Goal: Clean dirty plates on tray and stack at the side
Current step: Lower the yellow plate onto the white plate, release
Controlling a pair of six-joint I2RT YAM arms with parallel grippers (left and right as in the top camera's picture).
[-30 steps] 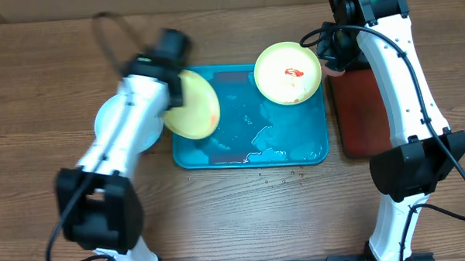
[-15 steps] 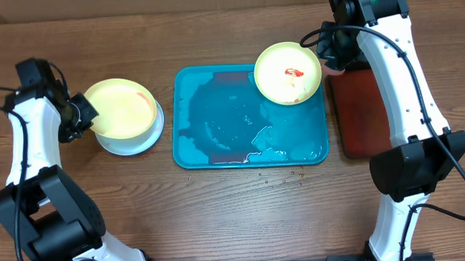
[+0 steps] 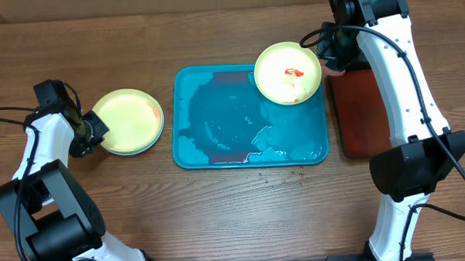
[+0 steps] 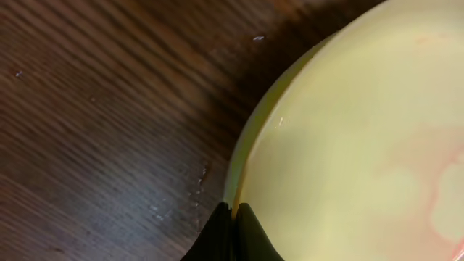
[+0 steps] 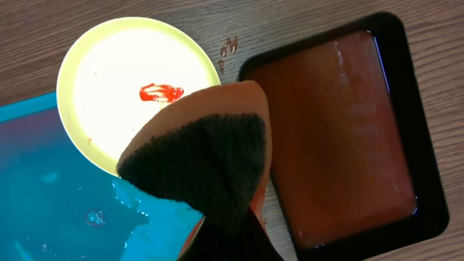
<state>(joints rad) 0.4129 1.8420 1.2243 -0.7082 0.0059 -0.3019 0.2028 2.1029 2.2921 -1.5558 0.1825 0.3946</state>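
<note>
On the table (image 3: 235, 216), the wet teal tray (image 3: 217, 139) is seen at centre, with a dark-red tray (image 3: 355, 118) just to its right. A second ago a yellow-green plate (image 3: 127, 121) was being carried off the tray's left edge. It has since been lowered at the left onto a paler plate (image 3: 140, 151), of which only a rim shows, so one plate may be judged stacked.

A dirty plate (image 3: 287, 73) is left on the tray's far right corner, its red smear (image 3: 294, 71) untouched, so cleaning is judged unfinished. The right arm has not moved.

From the left wrist, the left gripper (image 4: 232, 214) is seen pinching the yellow-green plate's rim, and a faint pink stain is shown. From the right wrist, the right gripper (image 5: 228, 235) is seen pressed onto a sponge (image 5: 210, 152), mostly hidden from overhead.
</note>
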